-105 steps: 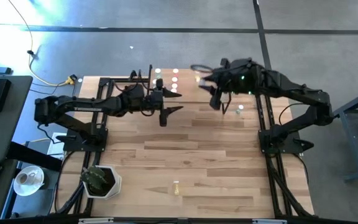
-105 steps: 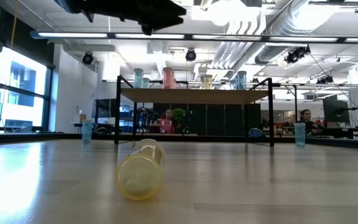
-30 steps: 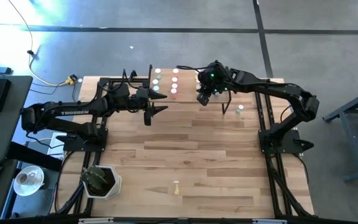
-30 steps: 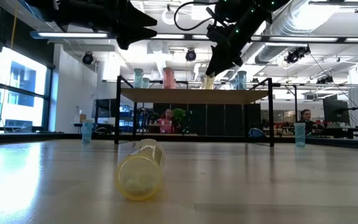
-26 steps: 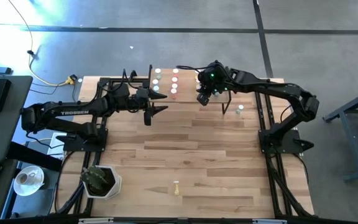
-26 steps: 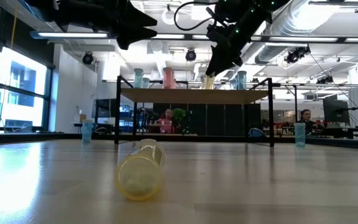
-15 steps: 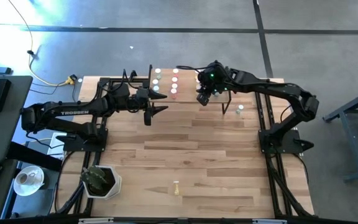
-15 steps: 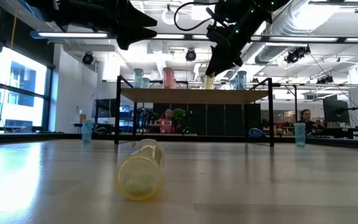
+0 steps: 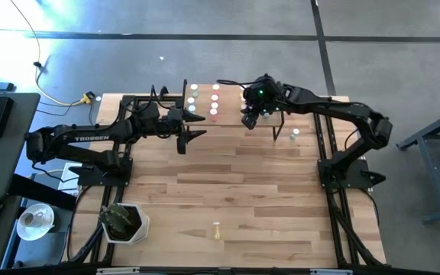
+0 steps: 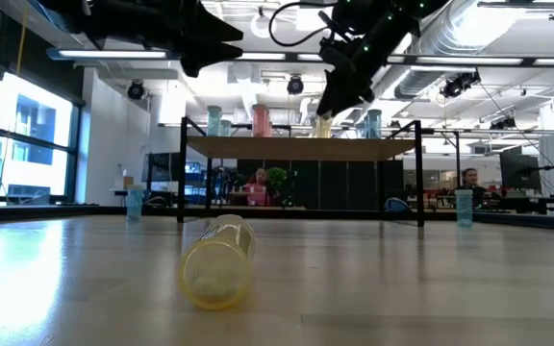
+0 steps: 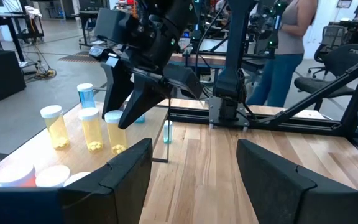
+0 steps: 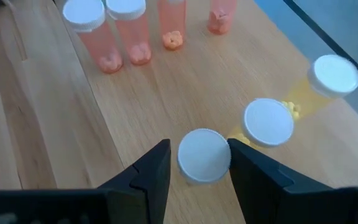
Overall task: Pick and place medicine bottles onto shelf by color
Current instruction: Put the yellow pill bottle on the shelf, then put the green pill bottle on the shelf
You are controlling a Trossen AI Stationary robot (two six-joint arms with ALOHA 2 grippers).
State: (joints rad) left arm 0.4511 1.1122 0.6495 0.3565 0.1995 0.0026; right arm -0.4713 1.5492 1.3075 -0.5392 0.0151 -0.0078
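Observation:
The shelf [image 10: 301, 147] stands at the table's far side and carries upright blue, pink-red [image 12: 104, 37] and yellow [image 12: 268, 121] medicine bottles. My right gripper [image 12: 199, 171] hovers over the shelf, slanting down and open. Its fingers stand on either side of the white cap of a yellow bottle [image 12: 204, 155], which stands on its base on the shelf board, and a gap shows beside the cap. My left gripper [image 9: 192, 130] waits open in the air by the shelf's near left corner. Another yellow bottle [image 10: 219, 261] lies on its side near the table's front edge.
Blue bottles stand on the table at the right [image 10: 464, 207] and left [image 10: 135, 202] of the shelf. A white pot [image 9: 122, 221] sits at the table's near left corner. Black frame rails [image 9: 334, 191] run along both sides. People show in the room beyond.

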